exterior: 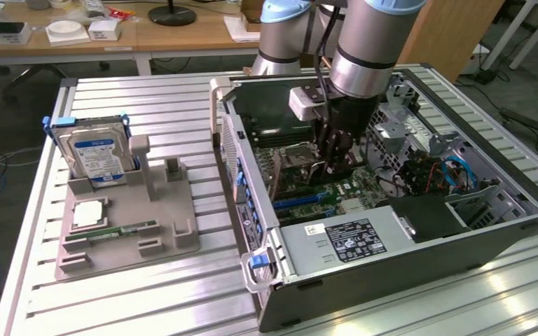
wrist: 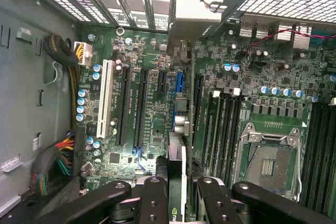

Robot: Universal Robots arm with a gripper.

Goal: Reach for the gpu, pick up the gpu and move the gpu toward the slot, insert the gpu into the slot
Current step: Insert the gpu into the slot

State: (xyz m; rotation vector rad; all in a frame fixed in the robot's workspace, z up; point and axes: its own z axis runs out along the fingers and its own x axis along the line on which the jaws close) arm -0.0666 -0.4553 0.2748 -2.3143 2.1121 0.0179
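My gripper (exterior: 336, 159) is lowered inside the open computer case (exterior: 456, 245), over the motherboard (exterior: 344, 187). It is shut on the gpu (wrist: 178, 145), a thin dark card seen edge-on between the two black fingers (wrist: 152, 203). The card runs from the gripper (wrist: 181, 205) to its silver bracket (wrist: 185, 30) at the case's rear wall. It hangs over the green board in line with a blue slot (wrist: 179, 81); whether it touches the slot I cannot tell. In the exterior view the gpu (exterior: 329, 170) shows as a dark sliver below the fingers, near the blue slots (exterior: 302, 201).
A grey fixture (exterior: 124, 231) on the slatted table holds a hard drive (exterior: 99, 155), a green memory stick (exterior: 124, 229) and a chip (exterior: 90, 212). Inside the case are a power supply (exterior: 344, 241), cables (exterior: 437, 175), a white slot (wrist: 107, 98) and a CPU socket (wrist: 268, 163).
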